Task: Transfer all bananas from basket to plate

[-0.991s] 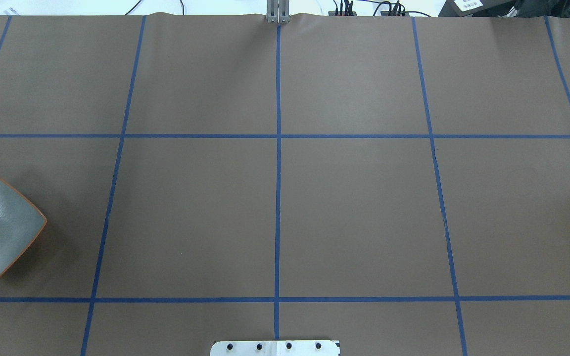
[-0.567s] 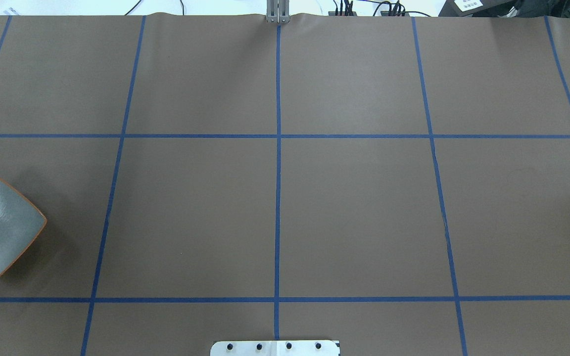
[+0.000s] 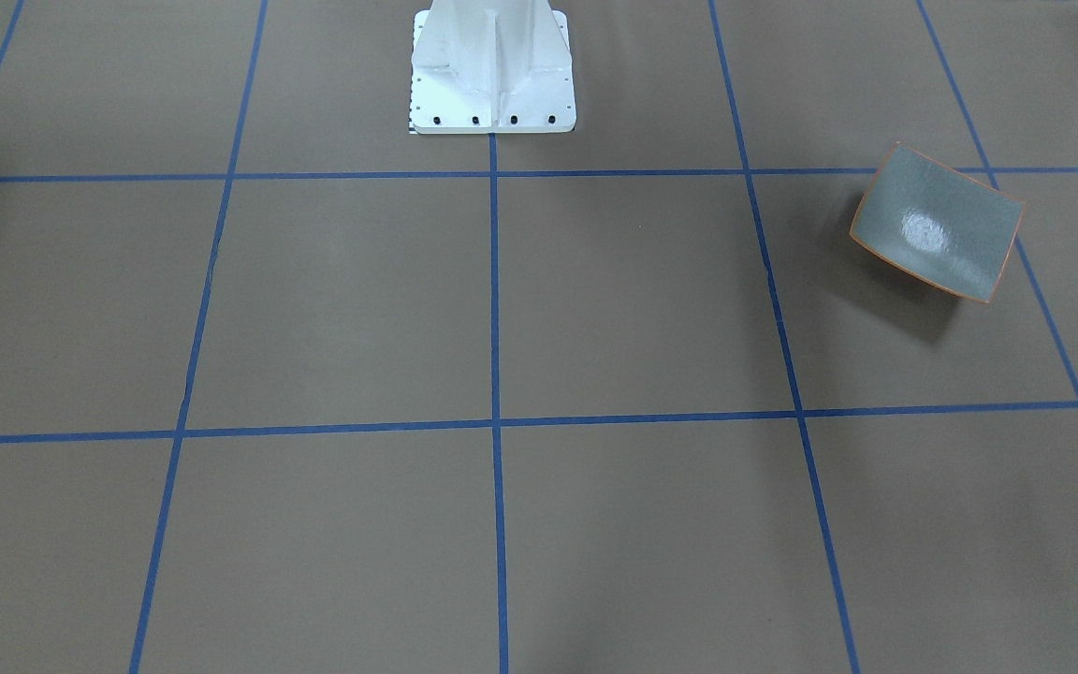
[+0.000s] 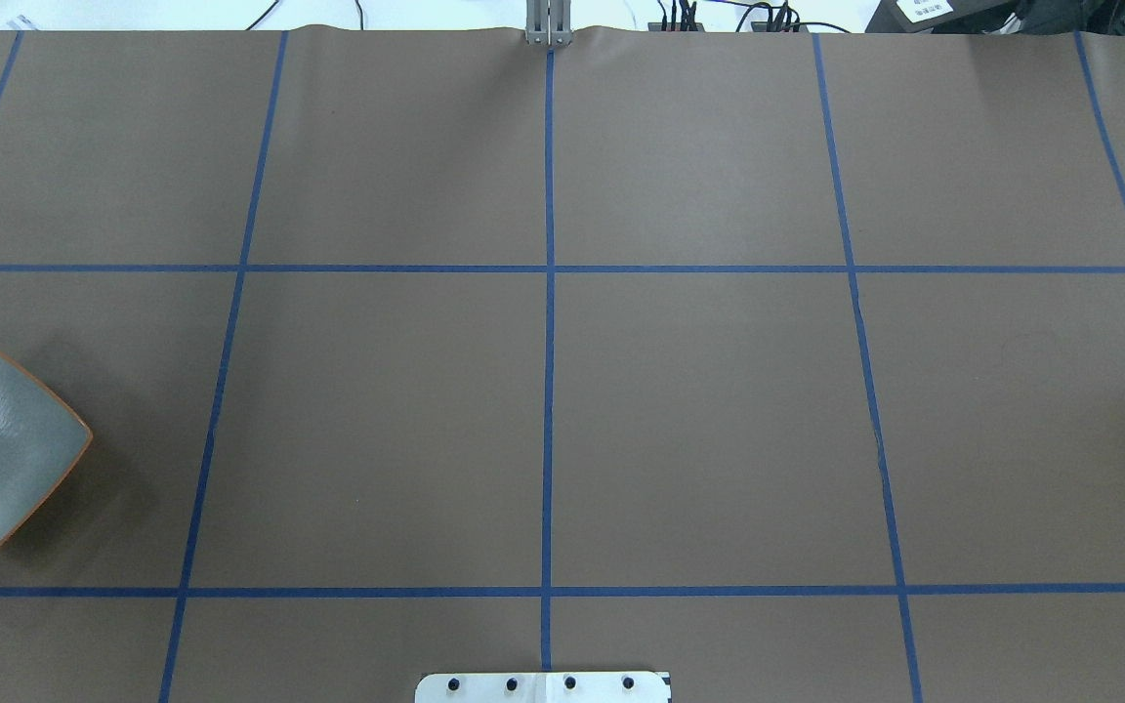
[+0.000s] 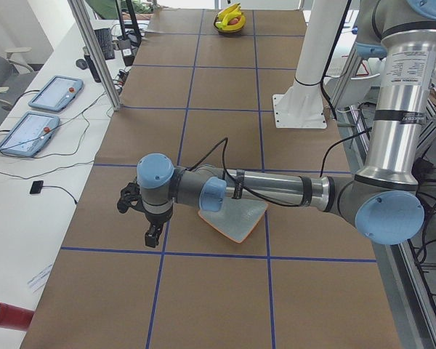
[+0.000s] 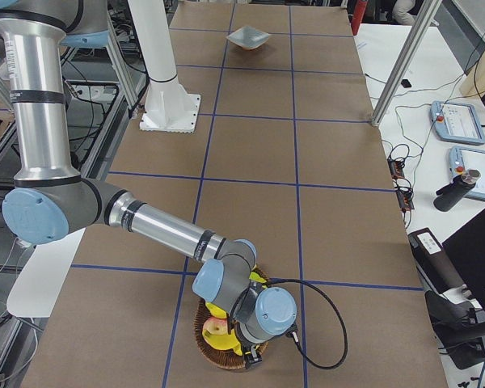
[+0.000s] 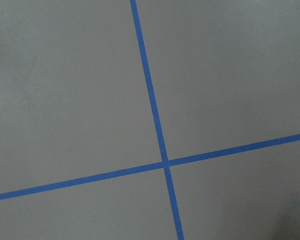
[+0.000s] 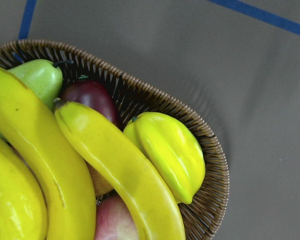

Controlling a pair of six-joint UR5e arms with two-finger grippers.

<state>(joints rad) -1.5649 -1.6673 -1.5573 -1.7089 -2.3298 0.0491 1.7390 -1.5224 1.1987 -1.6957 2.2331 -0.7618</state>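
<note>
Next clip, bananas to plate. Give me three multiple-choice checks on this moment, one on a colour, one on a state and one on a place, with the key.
1. What colour is the rim of the plate? A blue; B orange; C white.
2. What state is the plate in? A empty; B holding one banana; C turned upside down.
3. Where do the bananas lie? A in the wicker basket; B on the plate; C half in each.
Key: 1 B, a thin orange line edges the grey plate. 2 A, its bare grey inside shows in the front-facing and overhead views. 3 A, the right wrist view shows them inside the woven rim.
</note>
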